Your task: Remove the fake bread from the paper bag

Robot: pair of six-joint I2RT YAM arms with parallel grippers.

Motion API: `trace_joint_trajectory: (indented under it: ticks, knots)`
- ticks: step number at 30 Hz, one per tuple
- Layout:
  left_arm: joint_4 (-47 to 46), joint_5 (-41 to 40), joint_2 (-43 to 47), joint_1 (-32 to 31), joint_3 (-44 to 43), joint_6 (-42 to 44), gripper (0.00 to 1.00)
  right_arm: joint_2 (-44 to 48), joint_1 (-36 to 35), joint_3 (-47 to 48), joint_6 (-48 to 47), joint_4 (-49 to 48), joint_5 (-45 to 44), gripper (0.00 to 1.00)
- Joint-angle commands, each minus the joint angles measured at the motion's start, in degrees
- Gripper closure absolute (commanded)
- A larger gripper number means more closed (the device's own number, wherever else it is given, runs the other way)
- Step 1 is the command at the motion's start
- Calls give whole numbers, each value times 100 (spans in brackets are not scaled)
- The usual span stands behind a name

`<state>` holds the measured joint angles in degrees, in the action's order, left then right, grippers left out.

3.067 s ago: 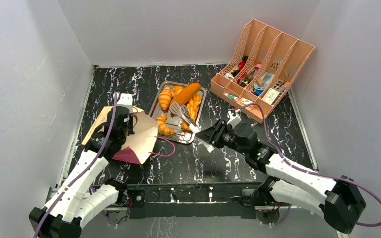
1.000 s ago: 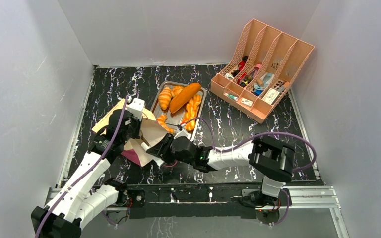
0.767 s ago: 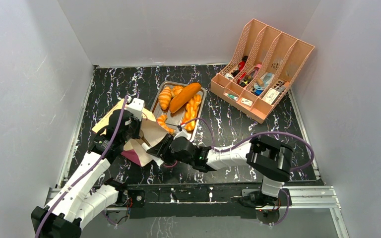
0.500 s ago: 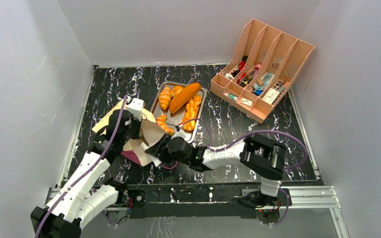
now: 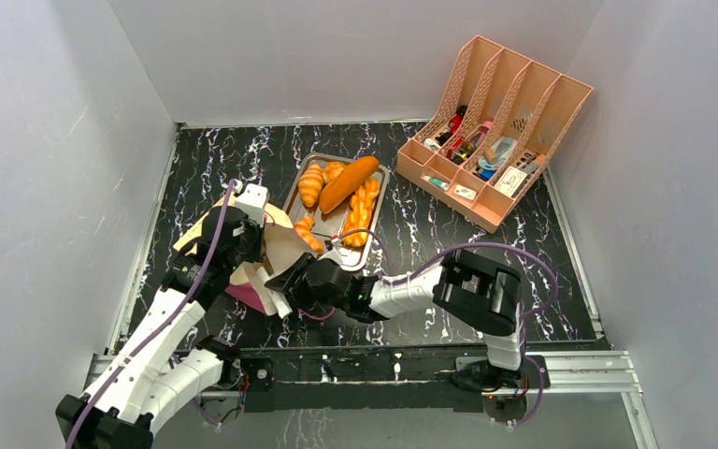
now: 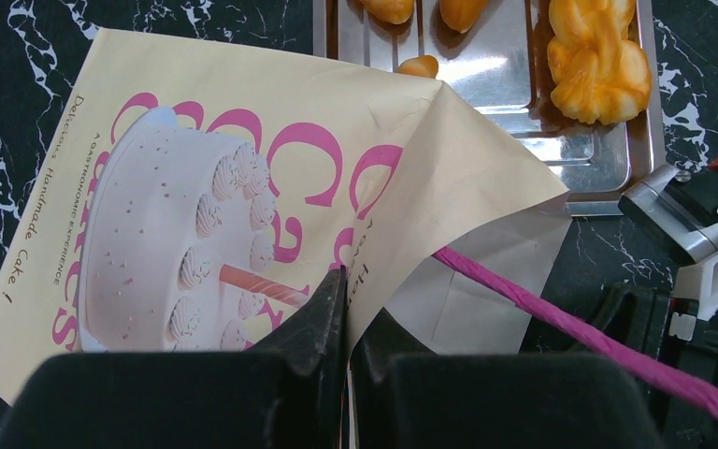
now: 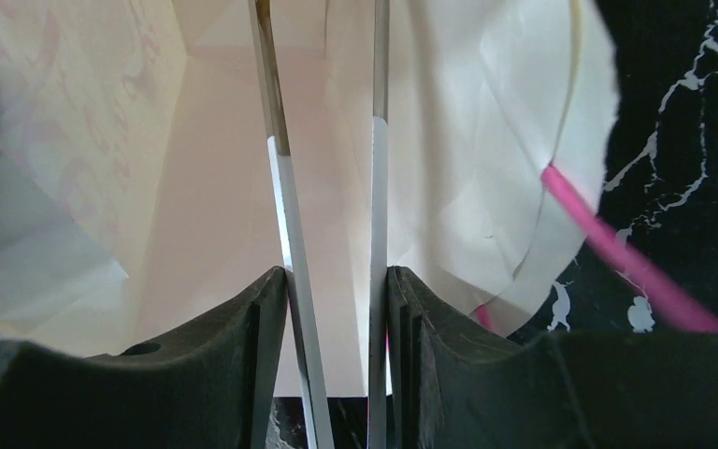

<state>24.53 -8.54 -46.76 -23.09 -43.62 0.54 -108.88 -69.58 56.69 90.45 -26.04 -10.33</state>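
Top and wrist views. Your left gripper [image 6: 346, 304] is pinched closed on the upper edge of the cream-beige paper bag [image 6: 196, 140], which is printed with a pink-lettered cake picture. The bag lies on its side on the black marbled table [image 5: 430, 238]. Its mouth faces your right arm, and one corner overlaps the near left rim of the shiny steel tray [image 6: 495, 84]. A thin magenta cord handle [image 6: 561, 309] trails from the bag's mouth.

Your right gripper [image 7: 332, 290] is at that mouth, its fingers clamped on a pair of slim metal tongs [image 7: 285, 206]. The two tong arms reach into the bag's pale interior, side by side with a narrow gap between them. You cannot tell what lies at their tips.

The glossy golden-orange fake bread [image 5: 348, 182] lies on the tray: the long baguette across the middle, a croissant [image 5: 311, 184] to its left and a braided loaf [image 5: 363, 208] nearer you. A peach plastic file rack [image 5: 495, 131] stands well apart at the far right.
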Motion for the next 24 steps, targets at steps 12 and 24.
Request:
trace_joint_trajectory:
  ticks: [12,24]
  knots:
    - [207,124,163,6,-304,-121,100,-451,217,371,257,-671,408,62]
    - [218,73,150,6,-305,-150,100,-818,510,370,140,-1377,1063,92]
